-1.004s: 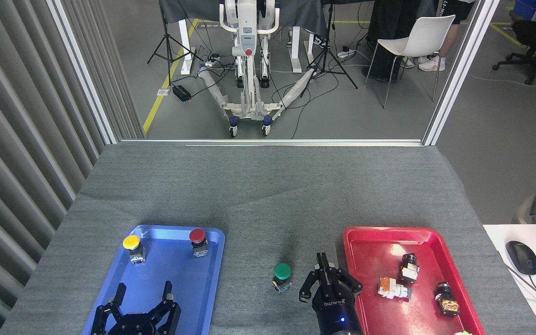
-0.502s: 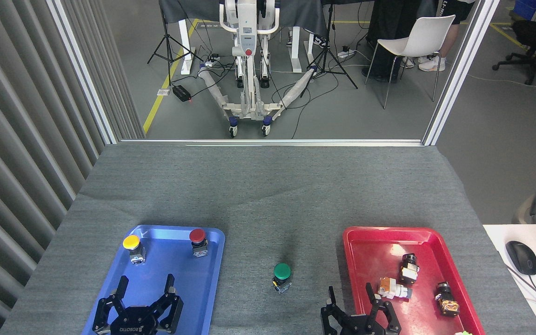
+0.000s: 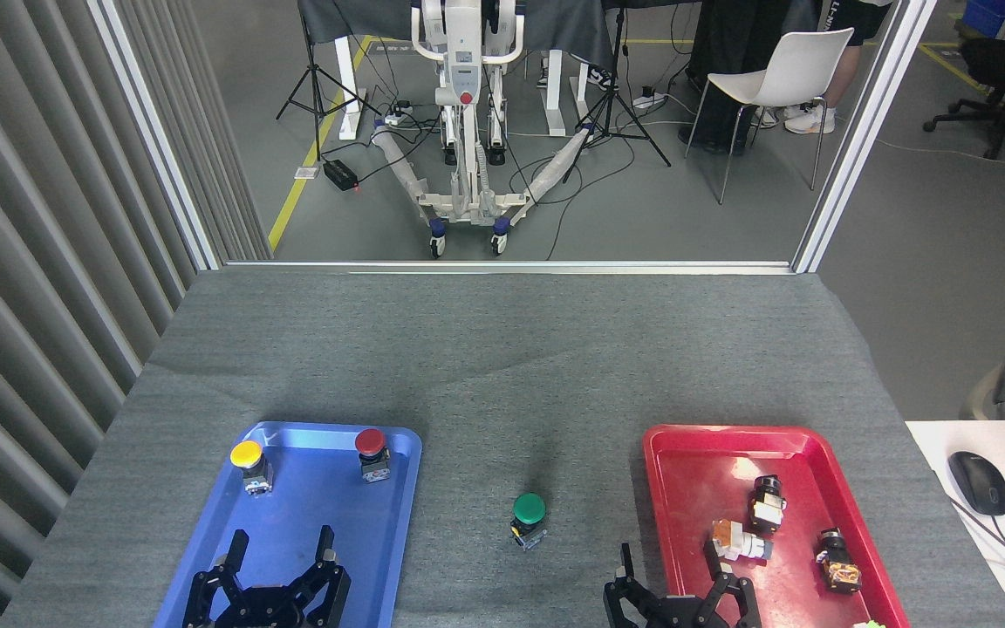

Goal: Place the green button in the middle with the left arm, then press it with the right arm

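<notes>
While both claws sit low at my near edge, I have plenty of free cloth ahead of them. My left claw hangs over the near end of the blue tray with its fingers spread wide and nothing between them. My right claw straddles the left rim of the red tray, fingers likewise spread wide and empty (only the tips and part of the frame show above the picture's bottom edge).

Between the two claws, slightly ahead of both, the green button stands upright on the middle, the bare grey fabric strip between the trays. It touches neither tray and neither claw; it lies closer to my right claw than to my left. Beyond it the grey cloth runs clear to the far table edge, with a faint crease off to the far left.

Past that edge is a grey floor with a white wheeled stand, tripods, cables and a white chair.

Ahead of my left claw, at the far end of the blue tray, stand a yellow button and a red button, well apart. Right of my right claw, inside the red tray, lie three small switch parts, two of them nearly touching, and a fourth part shows at the picture's bottom edge.
</notes>
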You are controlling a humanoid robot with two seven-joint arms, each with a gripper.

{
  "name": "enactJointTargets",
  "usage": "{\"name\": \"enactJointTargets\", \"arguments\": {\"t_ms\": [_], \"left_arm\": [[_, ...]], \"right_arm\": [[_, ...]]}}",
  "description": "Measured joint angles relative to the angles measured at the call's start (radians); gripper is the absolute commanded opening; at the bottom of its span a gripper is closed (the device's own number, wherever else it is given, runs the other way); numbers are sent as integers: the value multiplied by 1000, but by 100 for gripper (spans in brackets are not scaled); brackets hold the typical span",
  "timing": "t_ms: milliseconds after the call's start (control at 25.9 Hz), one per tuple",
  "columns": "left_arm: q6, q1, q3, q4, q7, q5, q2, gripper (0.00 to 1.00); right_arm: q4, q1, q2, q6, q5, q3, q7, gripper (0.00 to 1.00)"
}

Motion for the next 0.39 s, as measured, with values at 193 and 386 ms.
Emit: {"name": "enactJointTargets", "arguments": {"t_ms": [193,386], "left_arm": [[2,7,2,-8,5,-1,-1,99],[2,13,4,-10,0,0,2,99]], "right_arm": [[-36,0,1,4,-51,-7,-35,100],[-51,6,1,5,-67,-10,-46,100]]}}
